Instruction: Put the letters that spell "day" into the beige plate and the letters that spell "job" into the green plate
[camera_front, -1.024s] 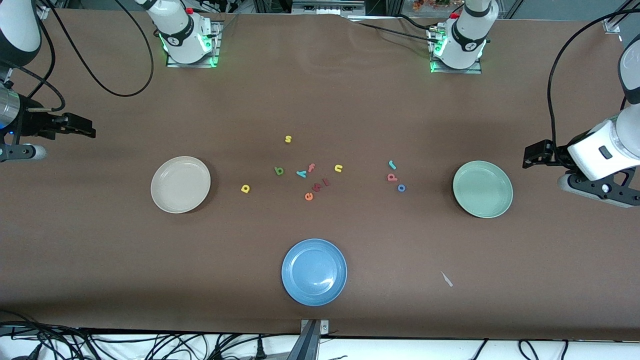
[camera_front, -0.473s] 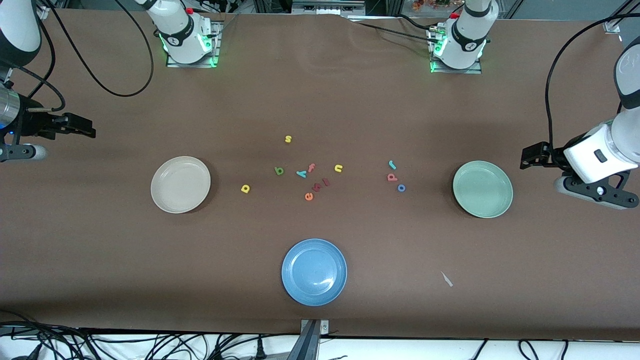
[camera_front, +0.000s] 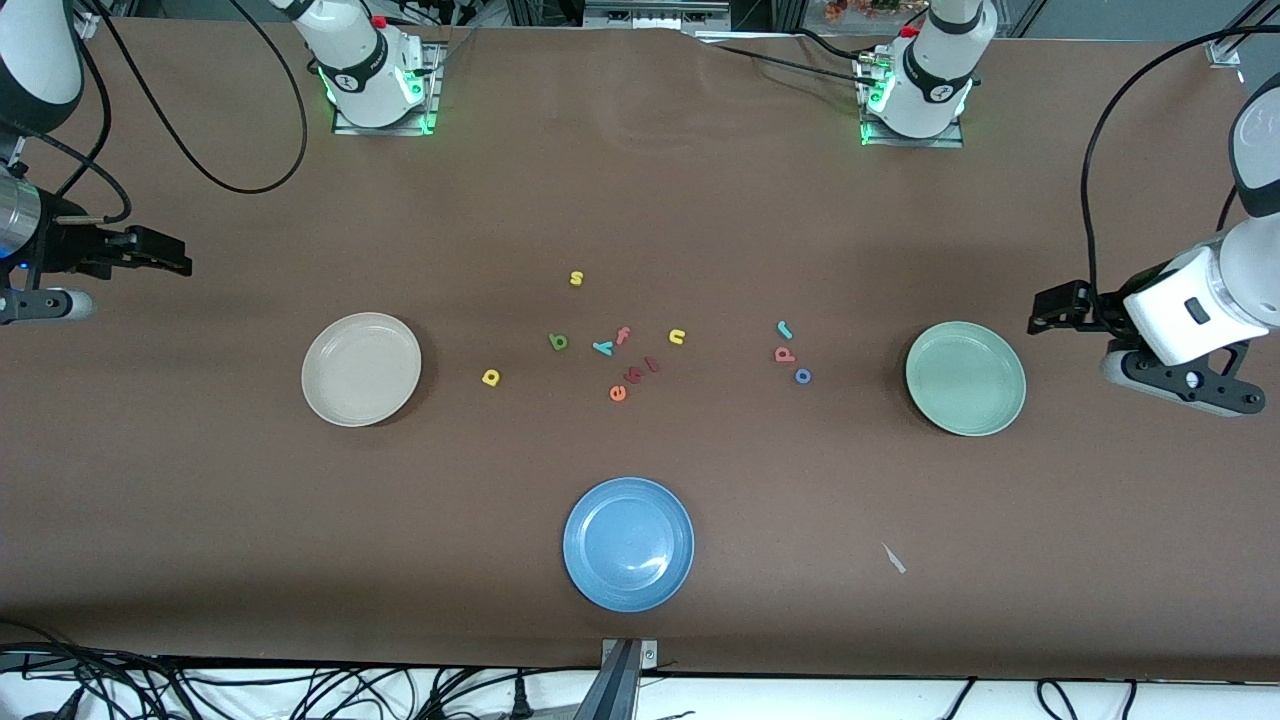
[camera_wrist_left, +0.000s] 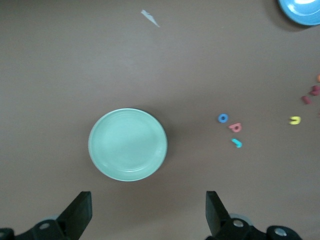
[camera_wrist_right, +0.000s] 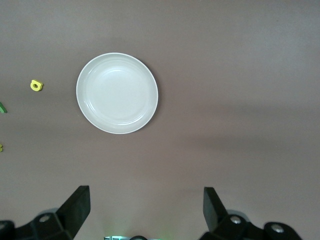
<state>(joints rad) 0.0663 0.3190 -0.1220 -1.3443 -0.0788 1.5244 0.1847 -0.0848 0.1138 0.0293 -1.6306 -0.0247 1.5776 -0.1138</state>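
Beige plate (camera_front: 361, 369), green plate (camera_front: 965, 378)

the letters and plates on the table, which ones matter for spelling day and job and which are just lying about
Belongs to the job:
yellow d, dark green a, teal y
beige plate
teal j, salmon b, blue o
green plate

Just lying about:
blue plate
yellow s, yellow n, pink f, orange e

Blue plate (camera_front: 628, 543) empty; yellow "s" (camera_front: 576, 278) (farthest letter).

White Franka arms (camera_front: 1215, 290) with black grippers, green-lit bases (camera_front: 380, 95) (red buttons on top), looping black cables (camera_front: 200, 130)
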